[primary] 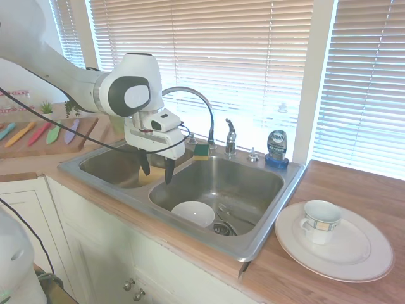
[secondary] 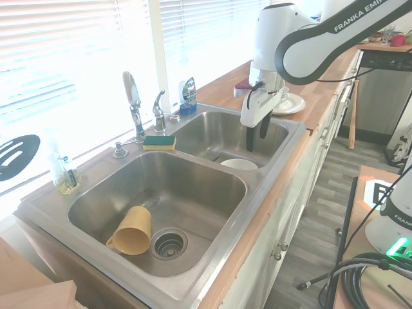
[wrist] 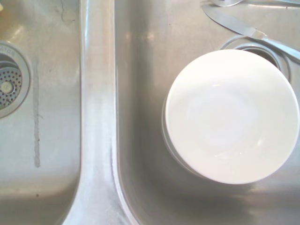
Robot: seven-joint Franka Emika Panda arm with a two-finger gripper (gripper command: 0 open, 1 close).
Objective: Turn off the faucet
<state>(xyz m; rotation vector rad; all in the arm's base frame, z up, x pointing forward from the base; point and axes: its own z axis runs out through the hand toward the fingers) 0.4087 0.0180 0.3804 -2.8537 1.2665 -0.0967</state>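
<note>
The faucet's tall chrome gooseneck spout [primary: 201, 101] [secondary: 132, 96] arches over the back of the double sink [primary: 269, 234] [secondary: 254, 215]. Its short chrome lever handle [primary: 230, 135] [secondary: 158, 109] stands just beside it on the back ledge. My gripper [primary: 157, 170] [secondary: 256, 136] hangs open and empty over the divider between the two basins, in front of the spout and well short of the handle. The wrist view looks straight down on the divider [wrist: 97, 117] and a white bowl [wrist: 232, 115].
A white bowl [primary: 193, 213] [secondary: 239, 164] and a knife [wrist: 234, 22] lie in one basin, a yellow cup [secondary: 132, 230] in the other. A sponge [primary: 201, 150] [secondary: 159, 142] and blue soap bottle [primary: 276, 147] [secondary: 187, 95] sit on the ledge. A mug [primary: 321, 220] stands on a plate [primary: 354, 259].
</note>
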